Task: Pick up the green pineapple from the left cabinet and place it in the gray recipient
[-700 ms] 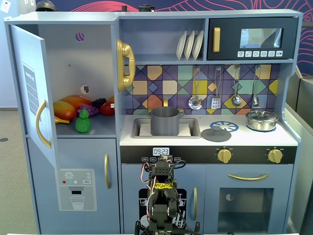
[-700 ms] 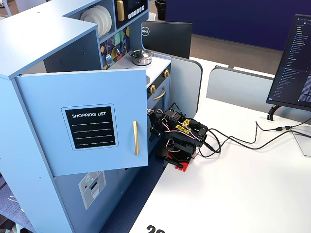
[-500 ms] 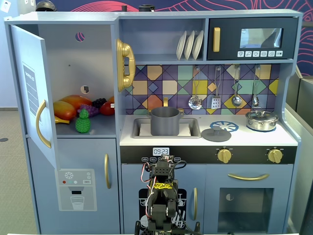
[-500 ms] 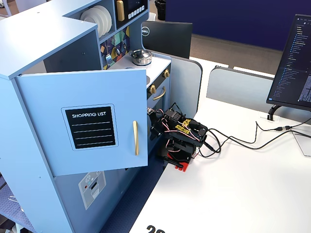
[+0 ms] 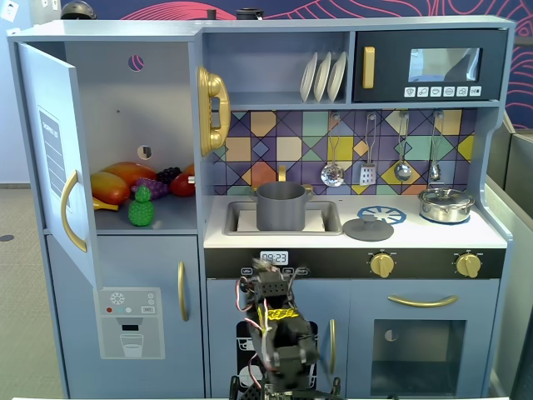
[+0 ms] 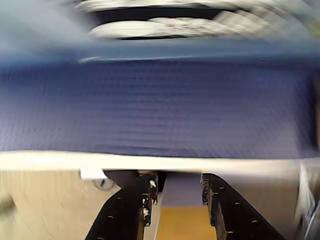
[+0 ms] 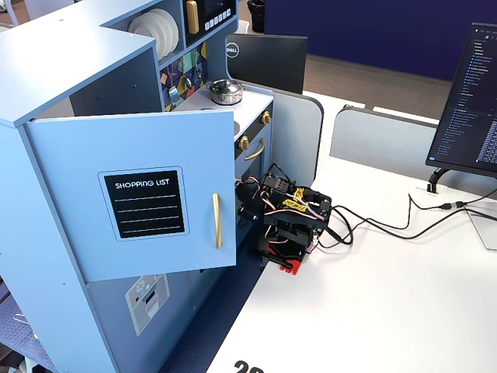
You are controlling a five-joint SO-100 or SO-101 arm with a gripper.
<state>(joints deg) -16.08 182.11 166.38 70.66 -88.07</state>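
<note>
The green pineapple (image 5: pixel 141 207) stands on the shelf of the left cabinet (image 5: pixel 133 100), in front of other toy fruit. The cabinet's door (image 5: pixel 50 150) is swung open. The gray recipient (image 5: pixel 281 206) stands in the sink in the middle of the counter. My arm (image 5: pixel 275 325) is folded low in front of the kitchen's base, far below both; it also shows in the other fixed view (image 7: pixel 291 221). In the blurred wrist view my gripper (image 6: pixel 177 187) is open and empty, its black fingers (image 6: pixel 145 200) apart. Pineapple and pot are out of the wrist view.
A mango, a banana, purple grapes (image 5: pixel 166 177) and a red fruit lie behind the pineapple. A flat gray lid (image 5: pixel 367 227) and a shiny silver pot (image 5: pixel 445 204) sit on the counter's right. The open door (image 7: pixel 140 202) juts out near the arm. Cables (image 7: pixel 373 225) and a monitor (image 7: pixel 474 101) are on the white table.
</note>
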